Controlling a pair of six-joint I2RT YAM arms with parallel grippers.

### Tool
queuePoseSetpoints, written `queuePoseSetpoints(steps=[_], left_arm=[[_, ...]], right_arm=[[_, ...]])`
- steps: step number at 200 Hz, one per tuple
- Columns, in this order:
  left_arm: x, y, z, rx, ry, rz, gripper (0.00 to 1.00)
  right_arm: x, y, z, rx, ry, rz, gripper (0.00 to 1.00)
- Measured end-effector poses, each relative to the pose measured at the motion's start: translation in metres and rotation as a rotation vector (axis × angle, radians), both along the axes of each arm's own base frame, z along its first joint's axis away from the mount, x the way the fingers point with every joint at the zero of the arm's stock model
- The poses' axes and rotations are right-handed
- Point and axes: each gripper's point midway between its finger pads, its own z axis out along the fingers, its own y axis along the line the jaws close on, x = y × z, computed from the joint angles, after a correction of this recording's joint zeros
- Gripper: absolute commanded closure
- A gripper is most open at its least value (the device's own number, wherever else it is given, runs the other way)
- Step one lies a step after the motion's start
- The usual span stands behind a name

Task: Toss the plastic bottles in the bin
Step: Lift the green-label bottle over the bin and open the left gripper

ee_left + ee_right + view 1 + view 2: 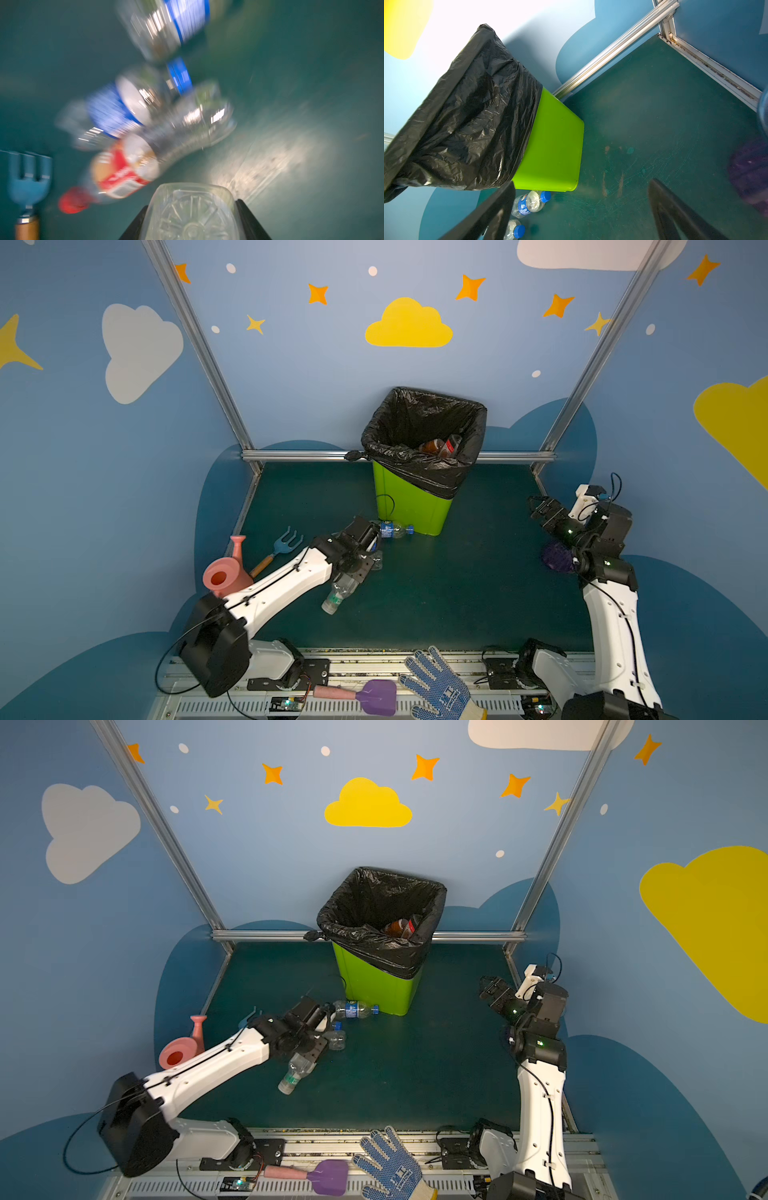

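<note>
Bin (pixel 411 506): back middle of the tabletop (pixel 478 593), against the rear rail (pixel 299 455).
Binned bottles (pixel 440 445): inside the bin, toward its right side.
Lone bottle (pixel 395 529): on its side, just before the bin's left front corner.
Bottle heap (pixel 128 104): left of centre, before the lone bottle, under the left arm's end; several touch.
Left gripper (pixel 192 204): a jaw on each side of the held bottle (pixel 193 220).
Watering can (pixel 224 574): left edge, behind the left arm.
Rake (pixel 282 545): between watering can and heap.
Vase (pixel 555 558): right edge, half hidden by the right arm.
Trowel (pixel 374 697): on the front frame (pixel 457 666), left of the glove (pixel 440 691).
</note>
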Motion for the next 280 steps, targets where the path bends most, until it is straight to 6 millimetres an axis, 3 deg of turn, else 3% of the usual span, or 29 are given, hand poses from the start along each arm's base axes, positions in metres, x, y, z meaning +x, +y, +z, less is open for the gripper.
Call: queuePoseSetpoints(steps=[18,37,51,77,96,110,130,151,158,165,173,184,190,201,207,213,219,230,243,262,280], left_arm=[[0.013,0.001,0.081,-0.125,-0.211,0.028,0.59],[0.012,0.017,0.18,-0.267,-0.475,0.068,0.59],[0.0,0.038,0.254,-0.371,-0.685,0.105,0.58],[-0.04,0.076,0.384,-0.564,-1.051,0.135,0.59],[-0.062,0.087,0.455,-0.683,-1.239,0.119,0.59],[-0.058,0.079,0.488,-0.739,-1.311,0.1,0.59],[-0.015,0.042,0.507,-0.787,-1.309,0.076,0.58],[0.077,-0.032,0.495,-0.803,-1.163,0.048,0.53],[0.112,-0.059,0.486,-0.805,-1.109,0.045,0.45],[0.15,-0.088,0.467,-0.802,-1.057,0.05,0.31],[0.186,-0.114,0.436,-0.791,-0.996,0.063,0.24],[0.23,-0.147,0.361,-0.721,-0.85,0.084,0.12],[0.241,-0.157,0.324,-0.669,-0.771,0.091,0.01],[0.252,-0.166,0.261,-0.562,-0.655,0.102,0.0],[0.252,-0.166,0.242,-0.525,-0.622,0.108,0.0],[0.249,-0.164,0.241,-0.516,-0.634,0.112,0.0],[0.242,-0.161,0.246,-0.508,-0.644,0.11,0.0],[0.222,-0.148,0.275,-0.515,-0.691,0.1,0.0],[0.184,-0.124,0.34,-0.578,-0.804,0.09,0.0],[0.106,-0.069,0.451,-0.747,-1.036,0.082,0.0],[0.041,-0.014,0.511,-0.866,-1.208,0.098,0.0]], right_arm=[[0.0,0.0,0.0,0.0,0.0,0.0,0.02],[0.0,0.0,0.0,-0.001,0.0,0.0,0.02],[0.0,0.0,0.0,-0.001,0.0,-0.001,0.02],[0.0,0.0,0.0,0.0,0.0,-0.001,0.02],[0.0,0.0,0.0,0.001,0.0,0.0,0.02],[0.0,0.0,0.0,0.002,0.0,0.003,0.02],[-0.001,0.001,0.001,0.007,-0.002,0.006,0.02],[-0.001,0.004,0.002,0.022,-0.005,0.016,0.02],[-0.001,0.005,0.003,0.025,-0.006,0.021,0.02],[-0.001,0.005,0.003,0.028,-0.005,0.023,0.02],[-0.002,0.006,0.003,0.029,-0.006,0.027,0.02],[-0.002,0.007,0.005,0.028,-0.01,0.029,0.02],[-0.003,0.007,0.006,0.026,-0.014,0.03,0.02],[-0.005,0.007,0.009,0.021,-0.025,0.031,0.02],[-0.006,0.008,0.011,0.019,-0.031,0.032,0.02],[-0.007,0.008,0.013,0.017,-0.036,0.033,0.02],[-0.008,0.008,0.014,0.016,-0.04,0.033,0.02],[-0.009,0.009,0.015,0.017,-0.044,0.037,0.02],[-0.009,0.01,0.016,0.02,-0.046,0.043,0.02],[-0.008,0.014,0.016,0.027,-0.048,0.061,0.02],[-0.006,0.019,0.014,0.034,-0.047,0.087,0.02]])
